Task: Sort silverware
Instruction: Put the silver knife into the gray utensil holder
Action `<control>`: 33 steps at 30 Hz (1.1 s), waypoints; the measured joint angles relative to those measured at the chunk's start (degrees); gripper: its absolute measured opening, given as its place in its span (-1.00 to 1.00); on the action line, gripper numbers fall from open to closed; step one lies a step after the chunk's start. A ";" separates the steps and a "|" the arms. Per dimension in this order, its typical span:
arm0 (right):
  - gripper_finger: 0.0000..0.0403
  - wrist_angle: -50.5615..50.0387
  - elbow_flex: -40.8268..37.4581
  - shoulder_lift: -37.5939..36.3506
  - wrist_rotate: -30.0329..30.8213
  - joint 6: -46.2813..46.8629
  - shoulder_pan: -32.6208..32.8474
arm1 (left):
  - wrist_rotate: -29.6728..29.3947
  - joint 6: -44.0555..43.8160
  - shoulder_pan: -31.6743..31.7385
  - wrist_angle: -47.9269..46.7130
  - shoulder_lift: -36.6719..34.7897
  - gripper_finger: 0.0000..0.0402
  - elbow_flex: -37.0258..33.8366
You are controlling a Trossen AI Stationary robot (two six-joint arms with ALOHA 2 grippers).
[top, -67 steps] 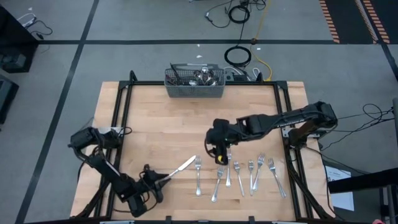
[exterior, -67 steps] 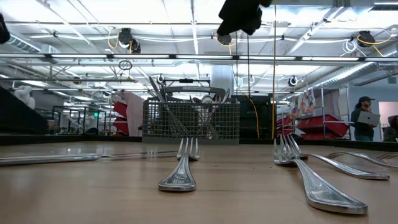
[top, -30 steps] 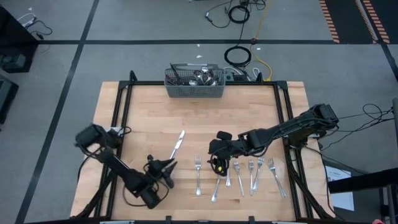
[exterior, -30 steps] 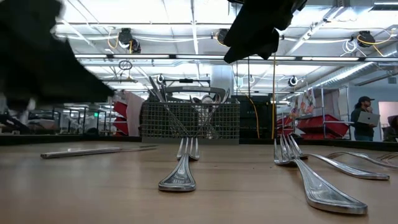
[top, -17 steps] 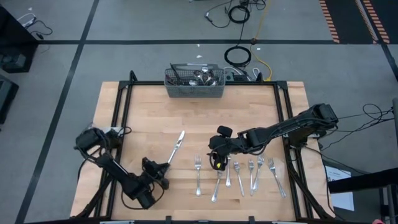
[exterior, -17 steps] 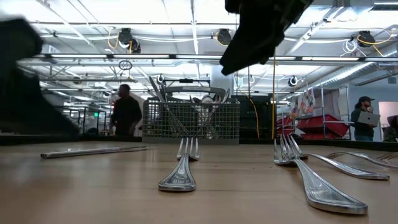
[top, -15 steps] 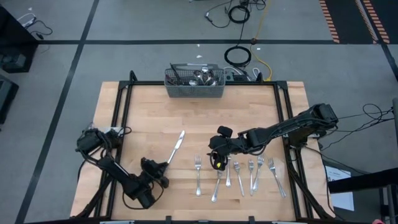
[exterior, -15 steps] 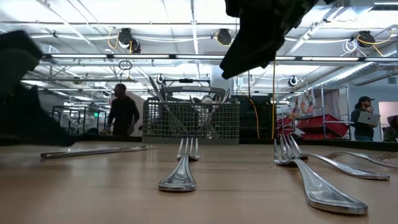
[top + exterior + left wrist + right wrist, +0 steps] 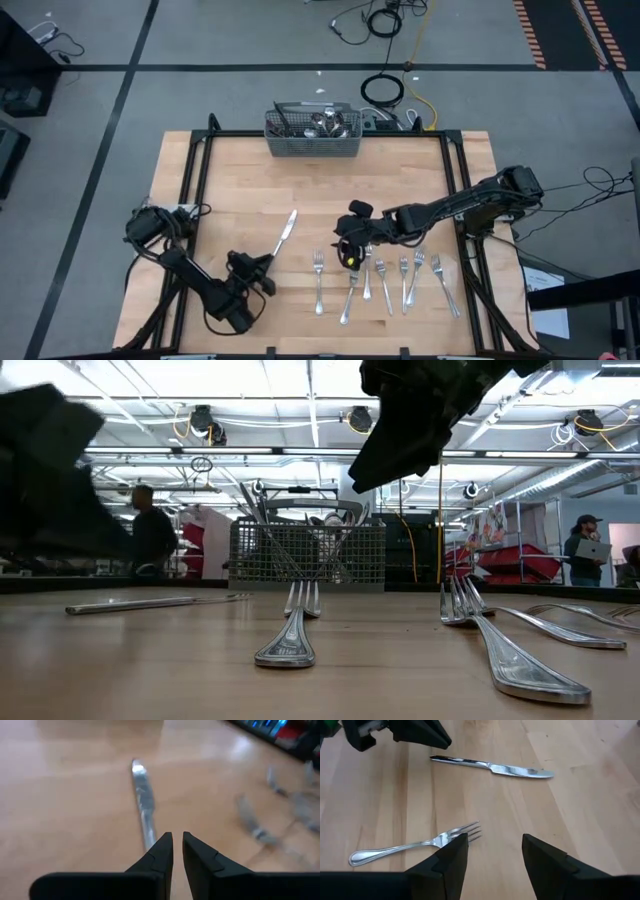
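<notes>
Silverware lies in two places: loose pieces on the desk (image 9: pixel 230 190) and a jumble standing in the wire basket (image 9: pixel 313 135) at the far edge. Going by size, I start with the desk, pale wood, both arms reaching in from its left and right sides. Next the basket, with handles and spoon bowls poking out of it.

My left pincer (image 9: pixel 263 272) sits just behind the knife's handle end, fingers nearly pressed together with only a thin slit between them, holding nothing. My right pincer (image 9: pixel 347 243) hangs above the row of forks (image 9: pixel 385 278), partly open and empty.

The knife (image 9: pixel 286 230) lies alone, slanted, left of the forks and apart from them. The leftmost fork (image 9: pixel 318 278) lies slightly off from the rest, near the desk's front edge.

I judge these pieces to be light, stiff and slick, lying flat against the wood, so fingertips may skate off. I'd pinch across the narrow handle, near its middle, where the balance is.
</notes>
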 joint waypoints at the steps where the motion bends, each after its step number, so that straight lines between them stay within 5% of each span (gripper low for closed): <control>1: -0.10 0.49 -0.02 0.00 -0.27 -0.40 -0.11 | -1.09 0.02 0.26 -0.59 -0.75 -0.76 0.04; 11: -0.12 14.67 1.09 3.36 -2.88 -12.25 -4.81 | -8.50 4.31 -1.89 -21.14 -21.28 -0.76 0.07; 18: -0.39 13.09 14.22 14.50 -10.96 -17.81 -8.72 | -9.86 19.82 -1.76 -22.11 -35.51 -0.76 0.07; 24: -0.57 4.64 30.64 25.13 -15.90 -25.58 -8.34 | -2.34 28.29 -1.76 -22.07 -42.15 -0.76 0.07; 28: -0.91 0.34 38.16 33.24 -16.44 -25.21 -5.87 | 1.81 31.67 -1.76 -22.21 -44.21 -0.76 0.07; 33: -0.99 0.48 45.91 41.74 -15.06 -22.81 -3.84 | 4.62 32.72 -1.80 -22.74 -44.37 -0.76 0.07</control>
